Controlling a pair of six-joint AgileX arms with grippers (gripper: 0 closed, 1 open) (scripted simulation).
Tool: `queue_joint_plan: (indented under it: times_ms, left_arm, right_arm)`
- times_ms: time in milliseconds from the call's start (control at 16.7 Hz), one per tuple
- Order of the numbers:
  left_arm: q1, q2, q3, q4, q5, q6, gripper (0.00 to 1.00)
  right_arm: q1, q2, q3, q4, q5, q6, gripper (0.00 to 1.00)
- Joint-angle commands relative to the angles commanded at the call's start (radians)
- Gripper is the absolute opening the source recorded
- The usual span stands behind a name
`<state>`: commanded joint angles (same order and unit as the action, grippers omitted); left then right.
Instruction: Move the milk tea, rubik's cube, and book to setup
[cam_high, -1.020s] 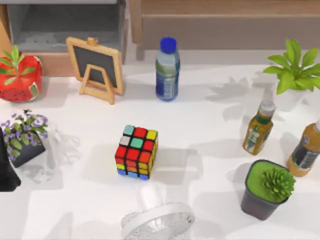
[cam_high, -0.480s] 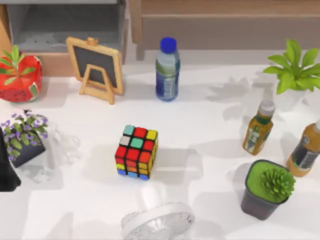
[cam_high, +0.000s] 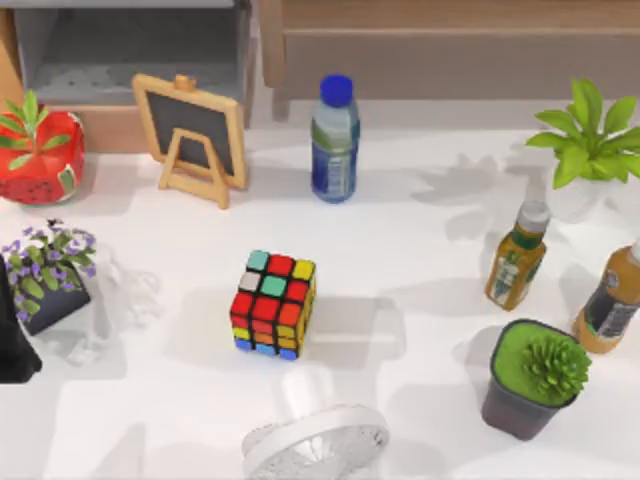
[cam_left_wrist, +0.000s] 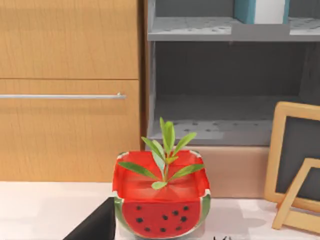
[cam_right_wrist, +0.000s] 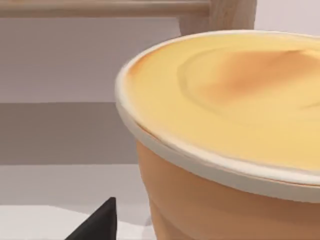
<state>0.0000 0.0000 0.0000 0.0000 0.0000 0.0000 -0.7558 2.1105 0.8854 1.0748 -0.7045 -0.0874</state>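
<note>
While the rubik's cube (cam_high: 273, 304) sits alone just left of the middle of the top view, resting on the white table (cam_high: 420, 250), nothing is touching it. Its upper face shows mostly red stickers with teal, green, yellow and white ones along the far rows.

At the far left edge of the top view, low down, a black part of the left arm (cam_high: 12, 345) comes into frame beside a dark pot of purple flowers (cam_high: 45, 275). Whether the left hand is open or closed I cannot tell. The left wrist view looks at a watermelon-shaped planter (cam_left_wrist: 161, 205) with a small green sprout, standing before a wooden cabinet (cam_left_wrist: 69, 90) and a grey open shelf (cam_left_wrist: 225, 115); a dark fingertip (cam_left_wrist: 97, 225) shows at the lower edge, and the wooden frame of a small chalkboard easel (cam_left_wrist: 292, 165) stands at the right edge.

The right wrist view is close against a tan cup with a pale rim and a yellow-orange lid (cam_right_wrist: 235, 115), with a dark fingertip (cam_right_wrist: 100, 222) at the lower edge; how far the right hand is open cannot be told.

Across the top view, a blue-capped water bottle (cam_high: 334, 140) stands at upper centre, two tea bottles (cam_high: 516, 256) at the right, a leafy plant (cam_high: 590, 135) at upper right, a succulent pot (cam_high: 532, 380) at lower right, and a white fan (cam_high: 316, 440) at the lower edge.
</note>
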Motion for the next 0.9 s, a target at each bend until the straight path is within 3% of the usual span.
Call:
queue_joint_plan:
  times_ms: [300, 600, 900]
  left_arm:
    - [0.000, 0.000, 0.000, 0.000, 0.000, 0.000, 1.00]
    - [0.000, 0.000, 0.000, 0.000, 0.000, 0.000, 1.00]
    - [0.000, 0.000, 0.000, 0.000, 0.000, 0.000, 1.00]
  right_arm:
    - [-0.024, -0.159, -0.024, -0.123, -0.025, -0.003, 1.00]
    - [-0.022, -0.163, -0.021, -0.127, -0.028, -0.004, 1.00]
    - [0.077, -0.223, 0.114, -0.262, -0.054, 0.121, 1.00]
